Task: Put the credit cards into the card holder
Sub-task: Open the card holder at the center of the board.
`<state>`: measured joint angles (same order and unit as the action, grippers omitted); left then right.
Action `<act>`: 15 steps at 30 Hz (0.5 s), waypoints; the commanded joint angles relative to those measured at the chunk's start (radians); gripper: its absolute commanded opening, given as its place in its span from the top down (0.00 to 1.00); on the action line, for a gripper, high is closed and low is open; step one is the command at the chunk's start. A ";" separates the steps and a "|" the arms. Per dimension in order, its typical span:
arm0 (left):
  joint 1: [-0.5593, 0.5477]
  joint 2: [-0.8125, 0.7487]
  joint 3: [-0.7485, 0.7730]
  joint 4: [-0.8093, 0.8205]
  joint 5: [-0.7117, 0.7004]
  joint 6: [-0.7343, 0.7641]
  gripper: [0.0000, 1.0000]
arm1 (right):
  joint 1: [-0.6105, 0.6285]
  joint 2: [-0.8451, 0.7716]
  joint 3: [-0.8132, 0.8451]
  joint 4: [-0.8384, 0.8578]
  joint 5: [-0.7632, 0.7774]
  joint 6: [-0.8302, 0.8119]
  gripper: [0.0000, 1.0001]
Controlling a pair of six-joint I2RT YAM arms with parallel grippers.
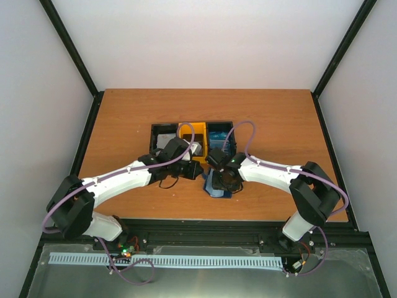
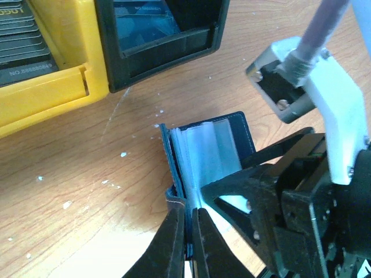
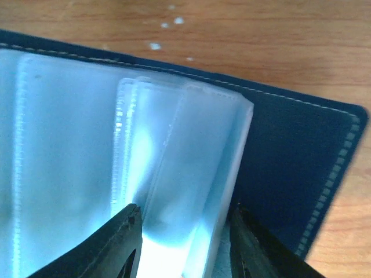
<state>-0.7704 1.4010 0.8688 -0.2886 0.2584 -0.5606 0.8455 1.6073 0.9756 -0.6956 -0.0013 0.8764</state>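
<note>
The card holder (image 2: 203, 145) lies open on the table, a dark navy wallet with pale blue-grey pockets (image 3: 174, 145); it also shows in the top view (image 1: 218, 190). My left gripper (image 2: 188, 231) is shut on its left cover edge. My right gripper (image 3: 185, 243) is open, with its fingers (image 3: 124, 240) on either side of a raised pocket flap. It also shows in the left wrist view (image 2: 243, 171). Dark grey credit cards (image 2: 23, 35) lie in the yellow compartment and blue cards (image 2: 142, 23) in the black one. White cards (image 1: 165, 142) lie in the left compartment.
The three-compartment bin tray (image 1: 160, 126) stands just behind the wallet, with its yellow wall (image 2: 52, 87) and black wall (image 2: 168, 52) close to my left gripper. Both arms meet over the wallet near the table's front middle. Black frame posts stand at the table corners.
</note>
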 commanded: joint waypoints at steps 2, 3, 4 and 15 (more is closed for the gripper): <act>0.006 -0.029 -0.020 -0.017 -0.047 -0.026 0.99 | 0.017 -0.003 0.040 -0.122 0.150 0.046 0.58; 0.006 -0.029 -0.024 -0.017 -0.049 -0.029 0.99 | 0.017 -0.006 0.043 -0.131 0.162 0.049 0.57; 0.006 -0.030 -0.027 -0.017 -0.051 -0.031 0.99 | 0.016 -0.007 0.043 -0.140 0.172 0.052 0.57; 0.006 -0.024 -0.042 -0.017 -0.051 -0.033 0.99 | 0.020 -0.042 0.080 -0.171 0.218 0.043 0.56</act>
<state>-0.7704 1.3899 0.8268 -0.2977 0.2150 -0.5827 0.8536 1.6054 1.0340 -0.8639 0.1860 0.9180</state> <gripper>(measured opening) 0.030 0.461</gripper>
